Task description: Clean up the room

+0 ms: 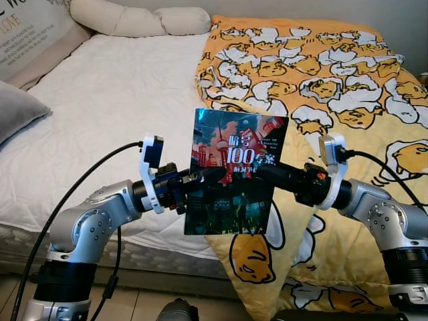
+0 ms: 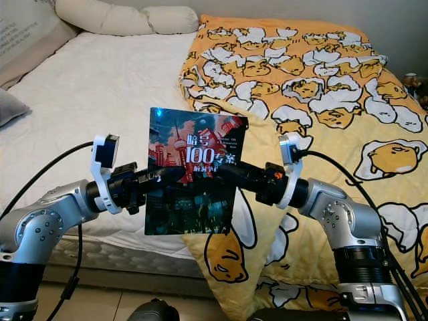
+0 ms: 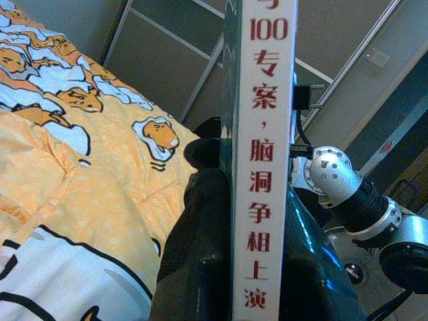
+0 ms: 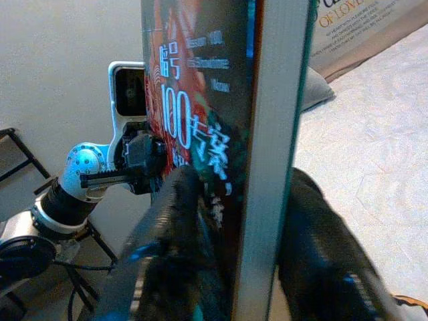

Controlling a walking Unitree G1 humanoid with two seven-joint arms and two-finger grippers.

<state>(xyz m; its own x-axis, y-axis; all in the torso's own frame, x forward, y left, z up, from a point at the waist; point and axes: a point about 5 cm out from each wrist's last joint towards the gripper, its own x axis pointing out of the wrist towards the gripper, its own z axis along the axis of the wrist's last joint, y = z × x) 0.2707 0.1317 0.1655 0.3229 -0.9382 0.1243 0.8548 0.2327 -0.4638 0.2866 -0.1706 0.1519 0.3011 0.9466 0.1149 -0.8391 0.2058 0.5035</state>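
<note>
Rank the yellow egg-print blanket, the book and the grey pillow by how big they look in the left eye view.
1. Yellow egg-print blanket, by far the largest.
2. Book, held upright between the left hand and right hand; it is nearest the camera, so it looks bigger than it is.
3. Grey pillow, cut off by the picture's edge.

Book (image 2: 194,174) upright above bed (image 2: 100,87), clamped between left pincer (image 2: 175,174), right pincer (image 2: 224,169).

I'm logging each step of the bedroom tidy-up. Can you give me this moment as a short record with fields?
held item: book, upright, cover toward the head camera
left hand: shut on the book's left edge
right hand: shut on the book's right edge
where: in the air in front of the bed
bedding: yellow cartoon-print blanket over the bed's right half, white sheet on the left
pillows: at the head of the bed
</note>
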